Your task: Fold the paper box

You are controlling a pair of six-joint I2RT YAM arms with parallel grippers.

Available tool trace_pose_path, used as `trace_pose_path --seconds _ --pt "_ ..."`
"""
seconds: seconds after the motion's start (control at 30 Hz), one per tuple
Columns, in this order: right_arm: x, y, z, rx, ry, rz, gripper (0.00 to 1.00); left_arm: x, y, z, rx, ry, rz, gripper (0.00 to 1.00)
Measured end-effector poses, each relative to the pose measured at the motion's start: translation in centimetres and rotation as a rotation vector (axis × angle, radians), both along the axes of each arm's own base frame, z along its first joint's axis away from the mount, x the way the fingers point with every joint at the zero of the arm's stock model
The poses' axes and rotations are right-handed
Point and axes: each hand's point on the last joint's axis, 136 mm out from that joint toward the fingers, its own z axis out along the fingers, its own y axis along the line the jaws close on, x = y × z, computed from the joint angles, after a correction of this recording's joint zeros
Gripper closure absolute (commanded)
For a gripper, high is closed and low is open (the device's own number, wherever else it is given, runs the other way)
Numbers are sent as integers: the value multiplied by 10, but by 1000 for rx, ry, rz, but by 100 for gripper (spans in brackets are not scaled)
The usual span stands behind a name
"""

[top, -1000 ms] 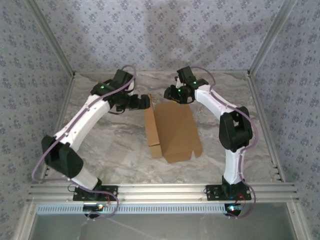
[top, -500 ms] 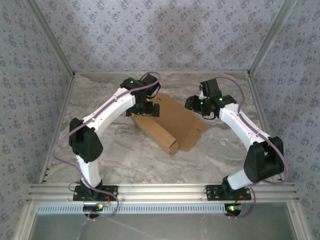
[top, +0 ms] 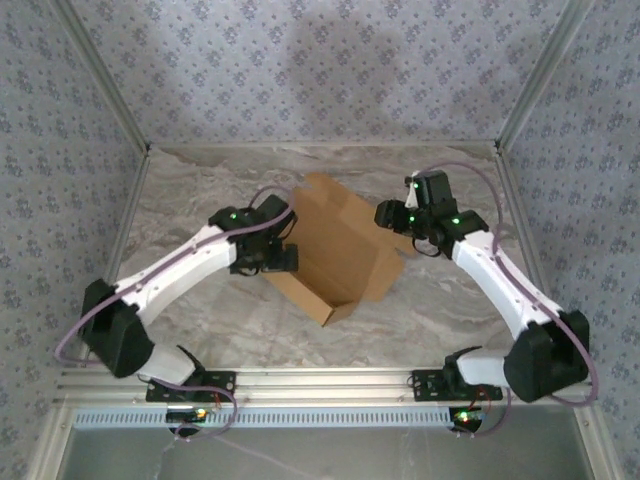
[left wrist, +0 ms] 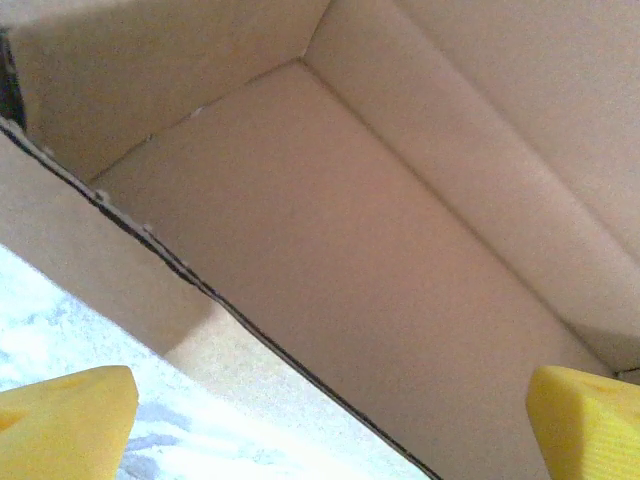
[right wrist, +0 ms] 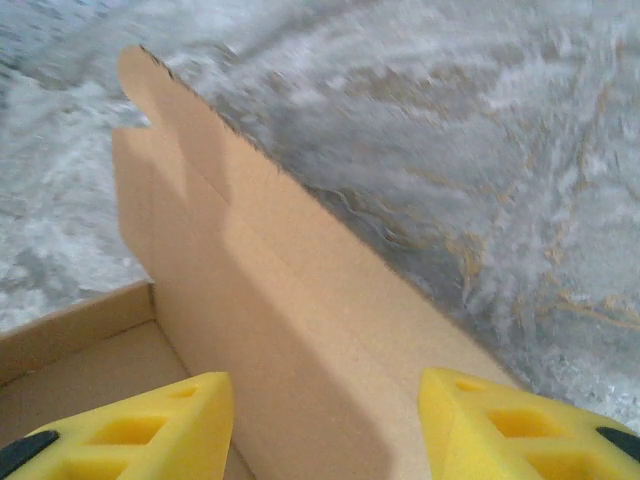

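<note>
The paper box (top: 345, 250), matte tan cardboard with crisp creases and raised walls, sits mid-frame on the grey marbled counter (top: 190, 190). The left gripper (top: 282, 261) is spread wide, released. The right gripper (right wrist: 325, 425) is parted astride a tabbed flap, unclenched.

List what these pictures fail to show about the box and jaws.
- Top view: the left jaws sit under their own wrist, so contact with the box is hidden.
- Left wrist view: the box's walls run off the frame edges.
- Right wrist view: the table is blurred; whether the right jaws touch the flap between them is unclear.
</note>
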Motion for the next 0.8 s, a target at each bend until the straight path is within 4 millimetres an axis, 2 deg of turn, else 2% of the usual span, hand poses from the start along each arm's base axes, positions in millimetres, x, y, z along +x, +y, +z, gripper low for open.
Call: trace_pose_path --seconds 0.2,0.3,0.4,0.53,0.8 --pt "-5 11 88 25 -204 77 43 -22 18 -41 -8 31 58 3" --pt "-8 10 105 -6 -230 105 41 -24 19 -53 -16 33 79 3" --pt "-8 12 103 -62 -212 142 40 -21 16 -56 -47 9 97 3" --pt "-7 19 88 -126 -162 203 40 -11 6 -65 -94 -23 120 3" --pt "-5 24 68 -197 -79 281 39 17 -27 -91 -193 -45 166 8"
